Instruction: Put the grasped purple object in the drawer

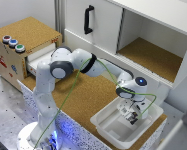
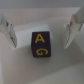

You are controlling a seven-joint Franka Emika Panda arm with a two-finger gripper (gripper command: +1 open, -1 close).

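Observation:
The purple object (image 2: 41,44) is a small dark purple cube with yellow letters. It sits on the pale floor of the white tray (image 2: 22,67). In the wrist view my gripper (image 2: 40,43) is open around it, one finger (image 2: 8,31) on each side, both apart from the cube. In the exterior view the gripper (image 1: 132,117) hangs inside the white tray (image 1: 105,125) at the exterior view's right, and the cube is too small to make out there. The drawer (image 1: 39,54) stands pulled out of the light-wood box (image 1: 8,62) at the exterior view's left.
Three coloured buttons (image 1: 13,43) sit on the box's cork top. A big white cupboard with a black vertical handle (image 1: 88,20) and an open compartment (image 1: 153,55) stands behind. The arm's base (image 1: 43,132) stands in front of the cork table top (image 1: 88,97).

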